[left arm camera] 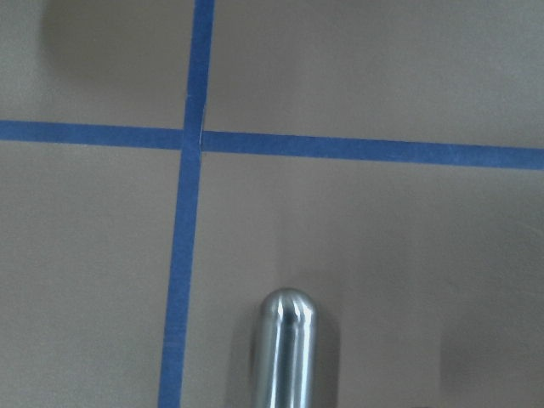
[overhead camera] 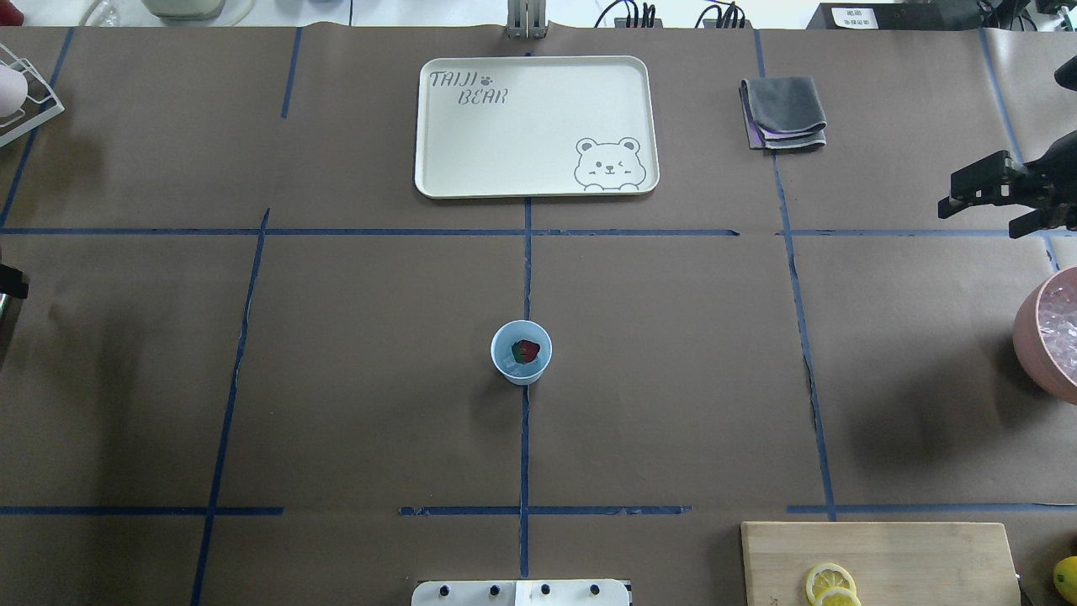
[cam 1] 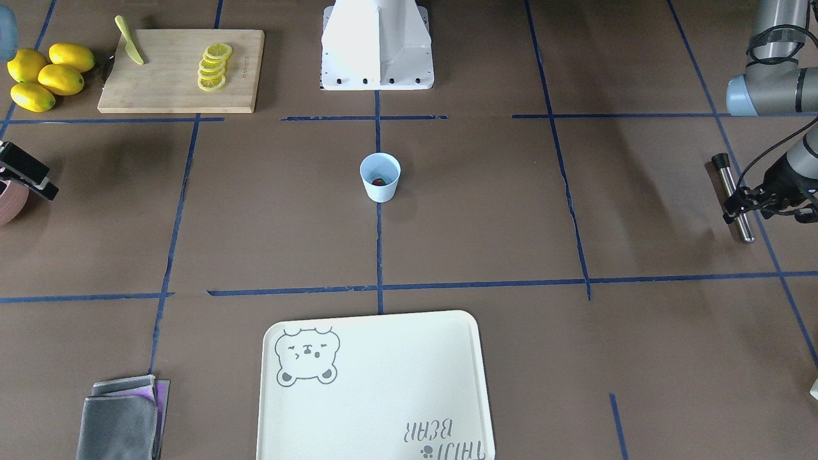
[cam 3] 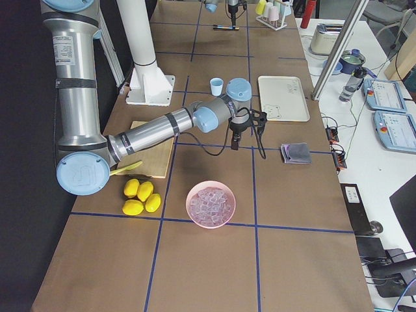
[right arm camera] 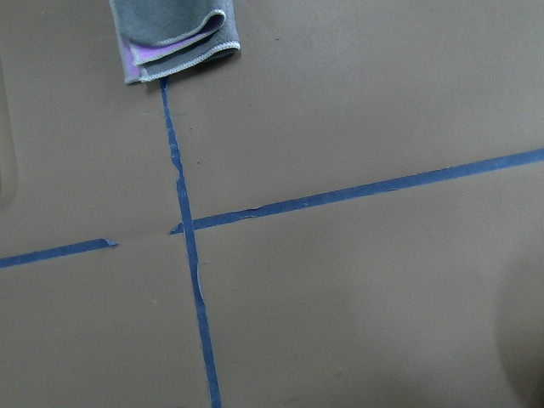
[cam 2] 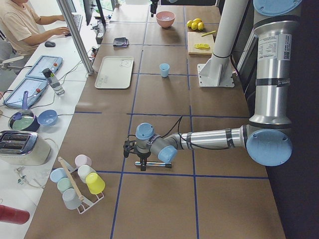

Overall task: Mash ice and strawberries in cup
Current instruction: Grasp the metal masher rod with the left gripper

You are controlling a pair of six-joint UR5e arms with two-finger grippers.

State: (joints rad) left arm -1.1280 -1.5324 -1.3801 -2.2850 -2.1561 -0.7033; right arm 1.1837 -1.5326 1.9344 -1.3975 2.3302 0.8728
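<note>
The pale-blue cup (overhead camera: 522,370) stands upright at the table's middle, also in the front view (cam 1: 380,188). In it lie a dark-red strawberry (overhead camera: 525,351) and pale ice (overhead camera: 507,362). A steel muddler (cam 1: 735,198) lies flat on the table at the robot's far left. My left gripper (cam 1: 741,207) hangs low over it, fingers on either side, and looks open; the left wrist view shows only the rod's rounded end (left arm camera: 285,348). My right gripper (overhead camera: 980,198) is open and empty above the table's right side, far from the cup.
A pink bowl (cam 3: 192,207) of ice (cam 3: 210,203) sits at the right. Nearer me are lemons (cam 1: 48,75) and a cutting board (cam 1: 172,83) with lemon slices (cam 1: 214,66) and a knife (cam 1: 130,40). A cream tray (overhead camera: 505,143) and a grey cloth (overhead camera: 784,114) lie across the table.
</note>
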